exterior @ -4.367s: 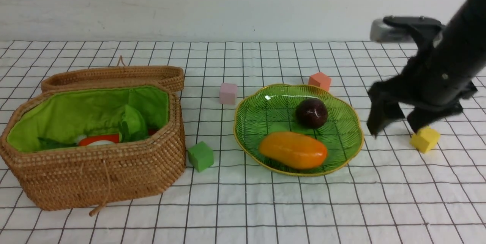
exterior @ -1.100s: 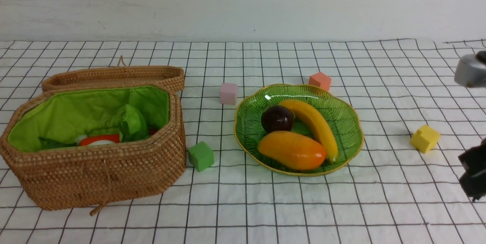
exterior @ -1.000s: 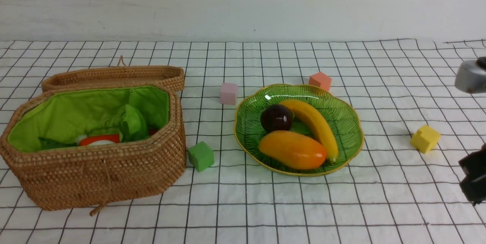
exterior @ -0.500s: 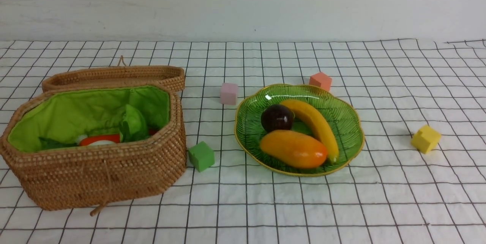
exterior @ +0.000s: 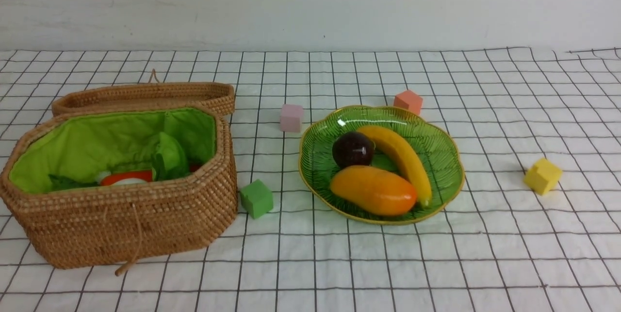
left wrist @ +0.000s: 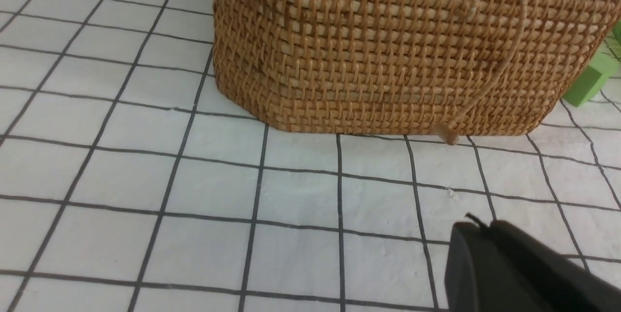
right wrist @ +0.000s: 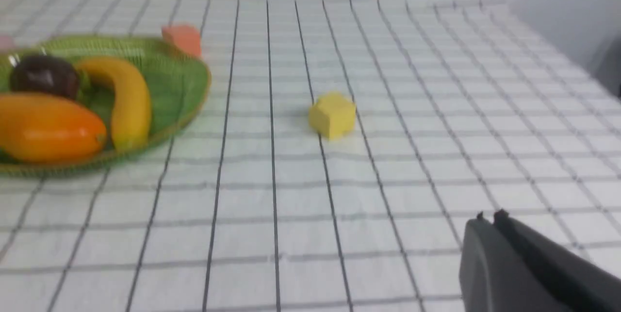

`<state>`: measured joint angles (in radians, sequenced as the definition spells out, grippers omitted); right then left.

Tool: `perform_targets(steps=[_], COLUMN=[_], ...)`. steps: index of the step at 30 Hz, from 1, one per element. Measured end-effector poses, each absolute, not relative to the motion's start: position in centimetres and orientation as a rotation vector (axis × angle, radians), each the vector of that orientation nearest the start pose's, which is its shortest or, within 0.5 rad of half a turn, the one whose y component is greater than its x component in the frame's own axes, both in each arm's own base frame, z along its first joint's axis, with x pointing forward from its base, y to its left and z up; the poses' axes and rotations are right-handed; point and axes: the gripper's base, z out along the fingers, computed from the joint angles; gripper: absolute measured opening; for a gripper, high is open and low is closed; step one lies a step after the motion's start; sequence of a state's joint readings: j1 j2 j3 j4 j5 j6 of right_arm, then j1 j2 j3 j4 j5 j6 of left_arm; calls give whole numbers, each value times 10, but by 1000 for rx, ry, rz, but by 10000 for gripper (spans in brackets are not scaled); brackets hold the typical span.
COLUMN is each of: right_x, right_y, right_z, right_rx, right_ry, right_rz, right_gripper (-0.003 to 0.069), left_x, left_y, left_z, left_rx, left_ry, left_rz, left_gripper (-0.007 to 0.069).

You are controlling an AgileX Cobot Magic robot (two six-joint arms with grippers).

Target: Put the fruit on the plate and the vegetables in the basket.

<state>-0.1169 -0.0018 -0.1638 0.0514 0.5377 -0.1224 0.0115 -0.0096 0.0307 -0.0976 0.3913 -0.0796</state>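
Note:
The green glass plate [exterior: 446, 156] holds the orange mango [exterior: 373, 190], the dark purple mangosteen [exterior: 353, 149] and the yellow banana [exterior: 400, 159]. The open rattan basket [exterior: 131, 220] with green lining holds vegetables: an orange-red carrot [exterior: 127, 176], a white piece, green leaves [exterior: 170, 156]. Neither arm shows in the front view. My left gripper [left wrist: 478, 227] is shut and empty, low over the cloth in front of the basket's wall [left wrist: 388, 50]. My right gripper [right wrist: 487, 220] is shut and empty, on the near side of the plate [right wrist: 189, 84] and off to its right.
Foam cubes lie on the checked cloth: green [exterior: 256, 198] by the basket, pink [exterior: 291, 118], salmon [exterior: 408, 101] behind the plate, yellow [exterior: 542, 175] at the right. The basket's lid [exterior: 145, 96] lies open behind it, with a string loop [exterior: 128, 258] hanging in front.
The right arm has drawn back to the right and out of the front view. The banana, absent 4.4 s ago, now lies on the plate and the mangosteen sits further left.

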Motion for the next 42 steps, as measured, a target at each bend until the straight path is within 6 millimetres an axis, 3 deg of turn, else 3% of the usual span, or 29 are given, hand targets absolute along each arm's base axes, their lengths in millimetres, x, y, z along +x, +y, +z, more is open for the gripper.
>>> perform_targets(steps=[1, 5, 12, 42], right_x=[43, 48, 52, 52], right_y=[-3, -4, -4, -4], right_z=[217, 174, 174, 174], right_rx=[19, 35, 56, 60], right_ry=[1864, 1956, 1886, 1878], right_rz=[-111, -107, -97, -95], right_gripper=[11, 15, 22, 54], left_x=[52, 52, 52, 52], left_y=[-3, -3, -3, -6], left_z=[168, 168, 169, 168], left_rx=[-147, -147, -147, -89], left_ry=[1891, 1891, 1890, 1896], left_rz=[-144, -143, -144, -187], left_gripper=[20, 23, 26, 58])
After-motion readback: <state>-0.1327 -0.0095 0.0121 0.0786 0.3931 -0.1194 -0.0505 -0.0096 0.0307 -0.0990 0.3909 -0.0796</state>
